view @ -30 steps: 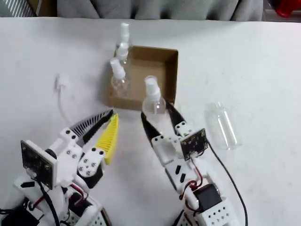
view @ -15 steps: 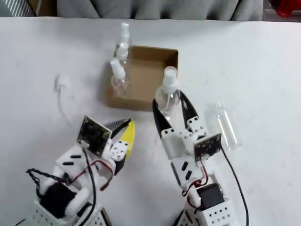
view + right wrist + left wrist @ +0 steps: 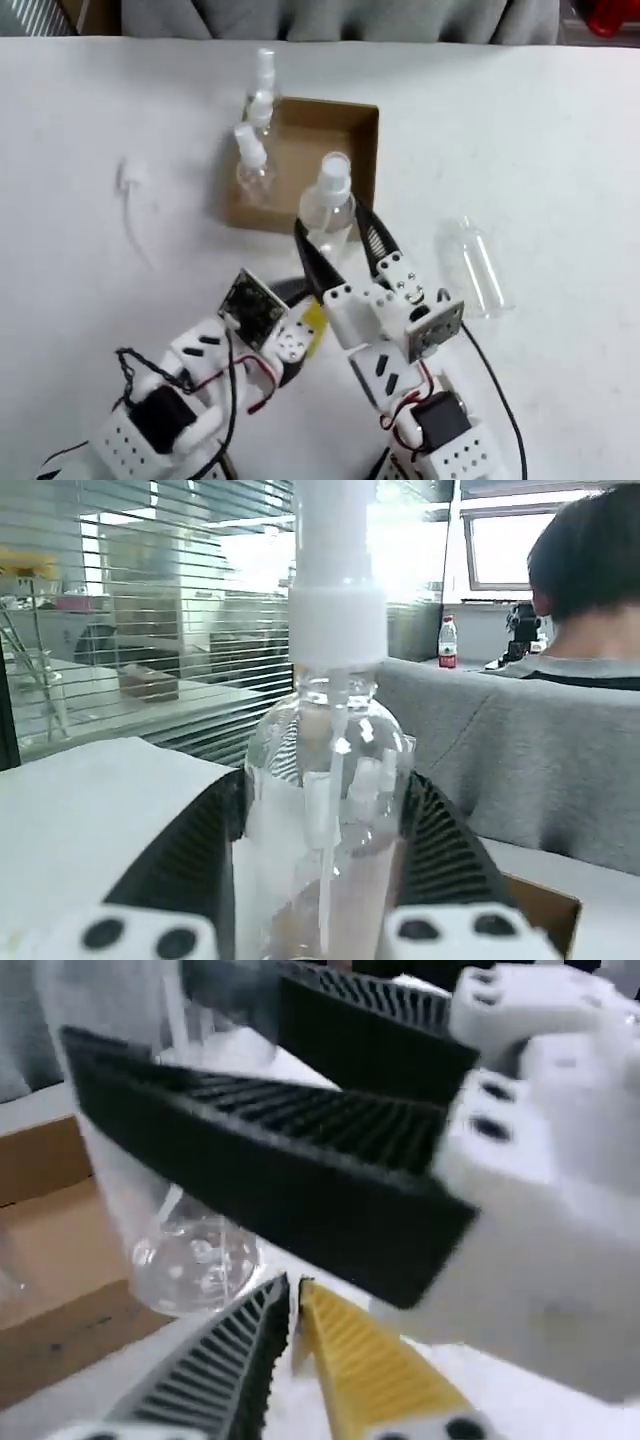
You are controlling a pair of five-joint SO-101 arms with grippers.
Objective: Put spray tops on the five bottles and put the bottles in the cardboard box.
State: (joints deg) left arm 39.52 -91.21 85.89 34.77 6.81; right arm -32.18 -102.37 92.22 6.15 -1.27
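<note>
Right gripper (image 3: 330,228) clamped on upright bottle (image 3: 326,205), cardboard box (image 3: 362,120) just ahead, left gripper (image 3: 308,318) close beside. Left wrist: left gripper (image 3: 294,1295) fingertips together, empty; bottle (image 3: 190,1260) just ahead. Right wrist: bottle (image 3: 330,820) between fingers, spray top (image 3: 336,590) on.

At the cardboard box (image 3: 345,108): 3 bottles (image 3: 252,165) by its left wall, 4th bottle (image 3: 328,208) at its front, 5th bottle (image 3: 478,265) lying right, spray top (image 3: 132,178) left.

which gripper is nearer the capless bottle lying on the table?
Right. The right gripper, holding a capped bottle, is beside the lying bottle; the left gripper sits farther off.
</note>
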